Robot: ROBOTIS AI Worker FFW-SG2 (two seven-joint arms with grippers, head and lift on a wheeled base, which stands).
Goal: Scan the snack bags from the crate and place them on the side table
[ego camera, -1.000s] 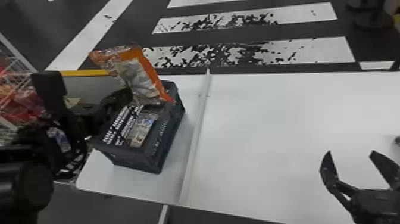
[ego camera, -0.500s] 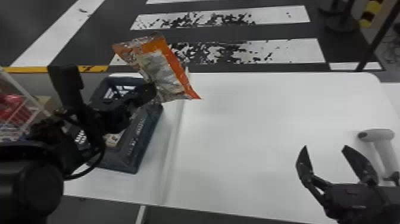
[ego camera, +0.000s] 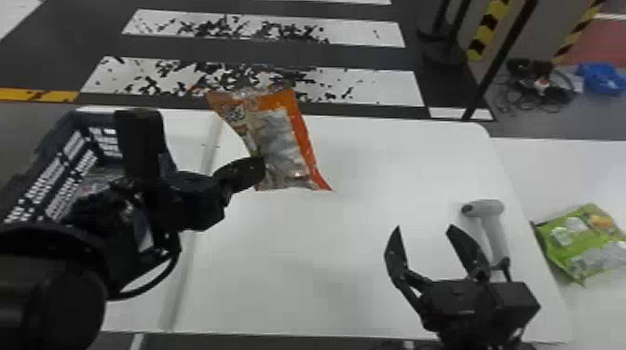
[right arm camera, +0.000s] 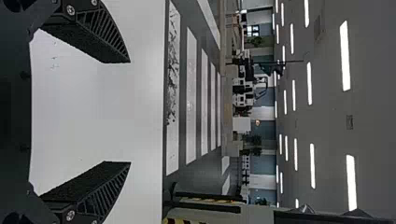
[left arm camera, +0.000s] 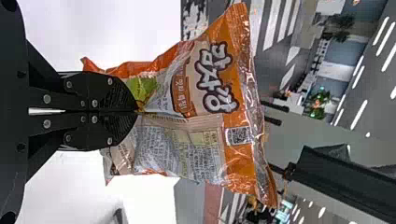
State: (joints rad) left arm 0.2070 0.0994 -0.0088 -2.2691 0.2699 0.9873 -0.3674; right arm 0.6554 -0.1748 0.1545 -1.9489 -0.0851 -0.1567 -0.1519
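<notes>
Movement was recorded since the earlier frames: the orange snack bag had been carried from above the crate across the raised strip to a position over the main counter, and the head camera had turned towards the robot's right. The left end effector was pressed together on the bag, gathering its middle into folds; the bag hung clear of the crate. The right end effector was spread and held nothing, its fingers just beside the white scanner, which lay on the main counter. Contact between the two could not be determined. A green snack bag lay on the side counter and was judged to be already delivered.

The step in hand was assessed as bringing the orange bag across for scanning. The next move called for the left end effector to lay the bag on the main counter and let go; a square printed code lay on the bag's face, near its orange end. Creases around the pinch were considered liable to spoil a reading. Placement on the side counter remained outstanding.
</notes>
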